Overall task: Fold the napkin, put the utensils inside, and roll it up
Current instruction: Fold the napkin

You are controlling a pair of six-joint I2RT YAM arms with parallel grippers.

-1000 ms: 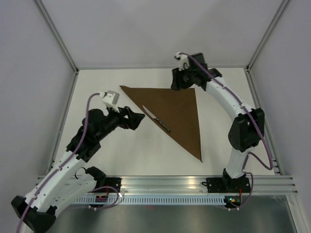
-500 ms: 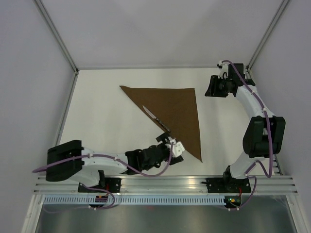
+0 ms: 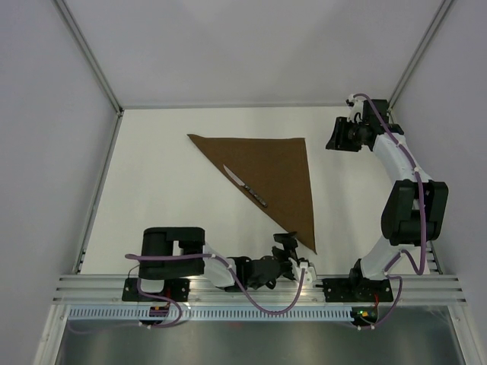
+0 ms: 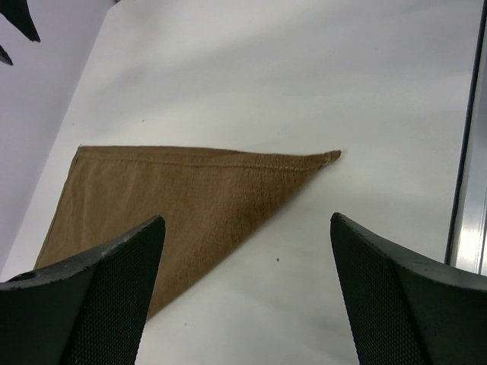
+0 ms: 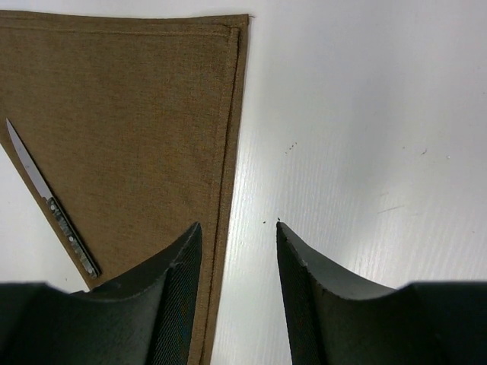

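napkin [image 3: 278,171] lies folded triangular on white table [image 3: 163,201], grey walls [image 3: 228,46] around; left fingers [image 4: 99,296] wide, right fingers [image 5: 167,304] narrowly parted.

A: What's on the bench [image 3: 152,190]?
B: Brown napkin [image 3: 278,171], folded to a triangle, lying flat, right of centre. Knife [image 3: 245,186] along its diagonal edge, blade on napkin, handle touching cloth.

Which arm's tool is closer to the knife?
Left. The left tool sits by the napkin tip nearest the knife handle; the right tool is off past the far-right corner.
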